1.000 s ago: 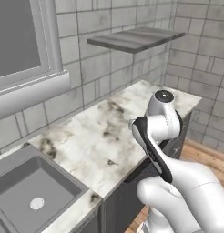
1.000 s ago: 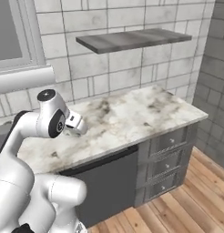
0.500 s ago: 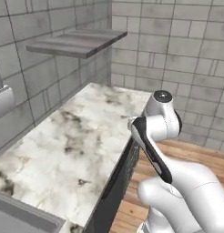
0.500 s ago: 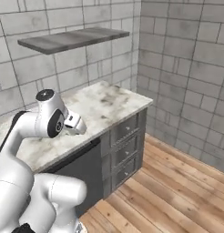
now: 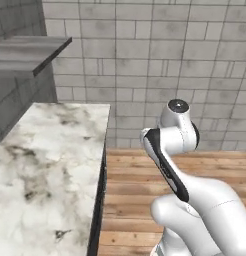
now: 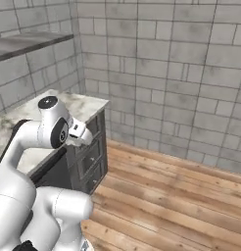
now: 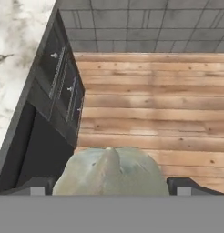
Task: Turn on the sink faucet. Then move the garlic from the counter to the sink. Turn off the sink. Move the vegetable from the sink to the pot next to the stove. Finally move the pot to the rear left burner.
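Left base view: the white arm (image 5: 181, 150) rises from the lower right, its elbow folded over the wooden floor (image 5: 137, 172). To its left runs the marbled counter (image 5: 42, 165), ending in a dark front edge. 1 grey shelf (image 5: 25, 50) hangs above the counter, and a grey tiled wall (image 5: 155, 60) closes the back of the room.

Right base view: the arm stands at the lower left, its wrist bent toward the corner of the counter, where the white hand sits just in front of the dark drawers (image 6: 90, 159). The shelf is high on the left, and the plank floor spreads to the right as far as the tiled wall.

Hand view: the garlic (image 7: 109, 169), a pale greenish bulb with a pointed tip, sits at the bottom centre in the gripper (image 7: 111, 187). The 2 dark fingertips (image 7: 37, 187) stand wide, 1 against each side of the bulb, so the pincer is grasping the garlic. The bulb rests on no surface; it hangs over the floor, beside the cabinet front. The counter shows at the upper left, with the drawer fronts and their small handles below its edge, and the wall lies along the top.
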### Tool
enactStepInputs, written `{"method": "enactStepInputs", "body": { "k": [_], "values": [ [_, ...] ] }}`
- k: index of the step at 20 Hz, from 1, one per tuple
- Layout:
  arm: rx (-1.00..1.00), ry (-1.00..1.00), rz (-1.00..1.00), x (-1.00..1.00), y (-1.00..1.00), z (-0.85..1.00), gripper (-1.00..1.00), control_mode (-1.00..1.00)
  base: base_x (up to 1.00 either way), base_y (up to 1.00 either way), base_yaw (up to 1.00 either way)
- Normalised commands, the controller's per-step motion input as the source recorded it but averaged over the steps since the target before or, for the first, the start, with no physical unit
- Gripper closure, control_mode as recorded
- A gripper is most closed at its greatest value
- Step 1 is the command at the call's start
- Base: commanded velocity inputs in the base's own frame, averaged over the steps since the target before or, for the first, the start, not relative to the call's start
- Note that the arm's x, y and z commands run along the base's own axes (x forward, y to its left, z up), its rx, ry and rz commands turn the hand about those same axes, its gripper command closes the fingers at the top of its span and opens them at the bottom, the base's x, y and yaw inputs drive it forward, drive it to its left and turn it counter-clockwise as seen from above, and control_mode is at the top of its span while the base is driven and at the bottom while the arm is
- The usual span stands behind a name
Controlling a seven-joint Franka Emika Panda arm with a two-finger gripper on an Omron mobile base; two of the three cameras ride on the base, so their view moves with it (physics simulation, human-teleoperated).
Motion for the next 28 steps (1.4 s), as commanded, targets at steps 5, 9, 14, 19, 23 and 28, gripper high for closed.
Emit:
{"method": "enactStepInputs", "body": {
  "k": [5, 9, 14, 19, 23, 28],
  "values": [
    [0.0, 0.0, 0.0, 0.0, 0.0, 0.0, 1.0, 1.0, 0.08, -0.4, -0.57],
    [0.0, 0.0, 0.0, 0.0, 0.0, 0.0, 1.0, 1.0, 0.09, -0.58, -0.53],
    [0.0, 0.0, 0.0, 0.0, 0.0, 0.0, 1.0, 1.0, 0.14, -0.56, -0.5],
    [0.0, 0.0, 0.0, 0.0, 0.0, 0.0, 1.0, 1.0, 0.16, -0.44, -0.5],
    [0.0, 0.0, 0.0, 0.0, 0.0, 0.0, 1.0, 1.0, 0.02, -0.36, -0.5],
    [0.0, 0.0, 0.0, 0.0, 0.0, 0.0, 1.0, 1.0, -0.21, -0.05, -0.53]
  ]
}}
